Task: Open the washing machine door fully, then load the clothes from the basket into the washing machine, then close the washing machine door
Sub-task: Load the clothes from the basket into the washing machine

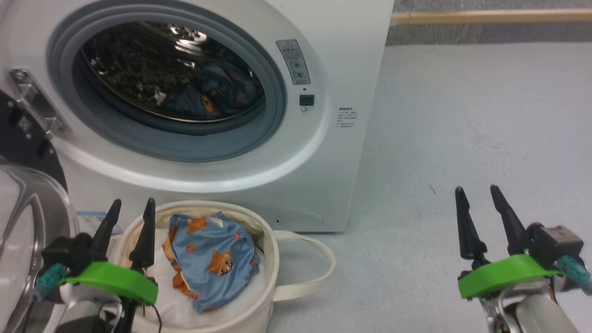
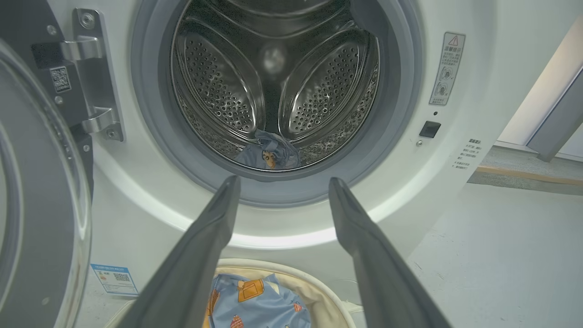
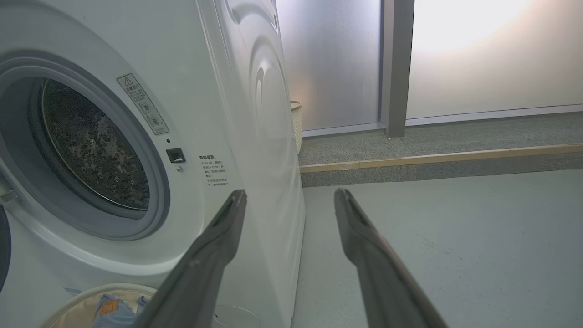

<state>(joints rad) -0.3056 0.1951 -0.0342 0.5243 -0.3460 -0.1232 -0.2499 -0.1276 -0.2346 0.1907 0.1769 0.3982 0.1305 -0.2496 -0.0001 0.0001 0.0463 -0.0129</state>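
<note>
Floor (image 1: 462,115) of pale grey runs to a wooden strip (image 1: 490,17) at 1 o'clock, and frosted panels (image 3: 492,59) stand beyond it. The washer (image 1: 351,55) sits at 11 o'clock with its door (image 1: 23,217) swung wide at 9 o'clock. One bear garment (image 1: 208,95) lies in the drum (image 1: 138,69). More clothes (image 1: 212,259) lie on white cloth (image 1: 175,305) in the basket (image 1: 259,296) at 7 o'clock. The left pincer (image 1: 132,203) hovers released above the basket's left edge, holding nothing. The right pincer (image 1: 477,188), at 4 o'clock, is spread wide over bare floor and empty.

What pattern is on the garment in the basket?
Light blue garment with orange-brown bears; head view shows it best.
</note>
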